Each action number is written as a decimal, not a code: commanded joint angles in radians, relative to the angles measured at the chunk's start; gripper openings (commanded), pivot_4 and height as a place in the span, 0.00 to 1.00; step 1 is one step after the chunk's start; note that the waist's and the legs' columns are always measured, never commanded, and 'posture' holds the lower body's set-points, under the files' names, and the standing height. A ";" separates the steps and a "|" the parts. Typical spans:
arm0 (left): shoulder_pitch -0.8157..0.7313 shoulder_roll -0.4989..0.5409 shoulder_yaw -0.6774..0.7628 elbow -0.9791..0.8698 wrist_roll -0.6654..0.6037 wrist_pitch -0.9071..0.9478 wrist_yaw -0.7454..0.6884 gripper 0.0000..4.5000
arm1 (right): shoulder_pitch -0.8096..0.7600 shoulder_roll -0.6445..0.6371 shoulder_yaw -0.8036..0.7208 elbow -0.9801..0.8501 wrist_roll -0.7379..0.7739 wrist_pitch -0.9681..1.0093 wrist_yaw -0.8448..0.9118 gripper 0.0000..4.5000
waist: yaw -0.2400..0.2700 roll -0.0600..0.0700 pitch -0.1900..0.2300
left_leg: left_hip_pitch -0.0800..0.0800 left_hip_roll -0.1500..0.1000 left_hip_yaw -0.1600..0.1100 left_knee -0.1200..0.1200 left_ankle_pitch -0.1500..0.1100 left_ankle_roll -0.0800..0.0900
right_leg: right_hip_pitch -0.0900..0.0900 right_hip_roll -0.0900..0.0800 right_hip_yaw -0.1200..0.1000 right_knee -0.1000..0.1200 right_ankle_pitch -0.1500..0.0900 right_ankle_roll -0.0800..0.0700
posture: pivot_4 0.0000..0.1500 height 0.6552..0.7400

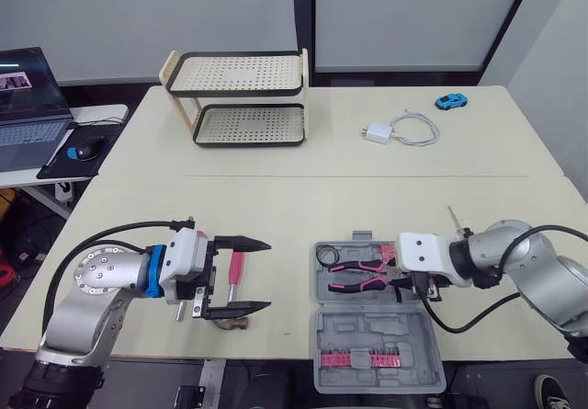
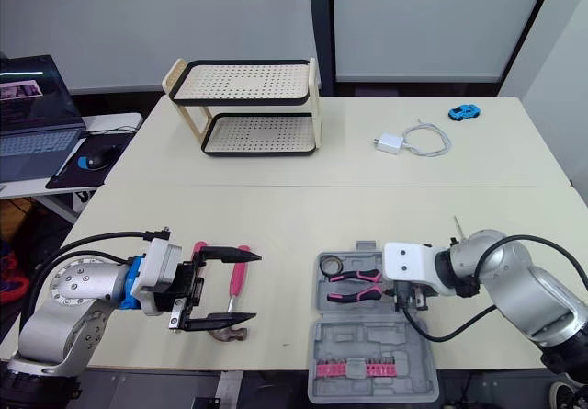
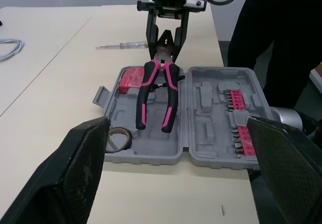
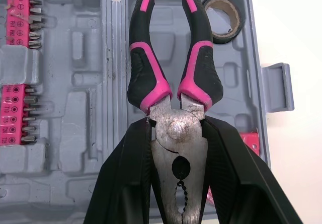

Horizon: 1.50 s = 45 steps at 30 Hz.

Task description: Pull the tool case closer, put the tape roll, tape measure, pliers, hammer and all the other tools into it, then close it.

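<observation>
The right hand (image 4: 178,125) is clamped on the steel head of the black-and-pink pliers (image 1: 356,266). This leaves the handles free to settle into the moulded recess of the open grey plastic tool case (image 1: 367,331), beside the brown tape roll (image 4: 240,17) seated in its corner. The left hand (image 1: 266,275) is spread wide, its fingers high above the pink-handled hammer (image 1: 235,269) lying on the cream worktop (image 1: 276,207). It appears staged for the next pickup.

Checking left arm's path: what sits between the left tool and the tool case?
Nothing. In the left eye view the table between left tool and tool case is bare; the hammer lies back by the tool's fingers.
</observation>
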 commanded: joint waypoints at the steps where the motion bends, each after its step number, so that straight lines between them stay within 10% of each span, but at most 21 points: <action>1: -0.001 0.019 0.006 -0.016 0.004 -0.018 -0.008 1.00 | -0.029 0.016 0.015 -0.013 -0.027 0.014 -0.001 0.26 | 0.000 0.000 0.000 | 0.000 0.000 0.000 0.000 0.000 0.000 | 0.000 0.000 0.000 0.000 0.000 0.000 | 1.00 1.00; 45: 0.021 0.026 0.001 0.000 0.037 -0.036 -0.021 1.00 | -0.064 0.159 0.113 0.104 -0.158 0.003 0.016 0.26 | -0.001 0.000 0.000 | 0.000 0.000 -0.001 0.000 0.000 -0.001 | -0.001 0.000 0.000 0.000 0.000 0.000 | 1.00 1.00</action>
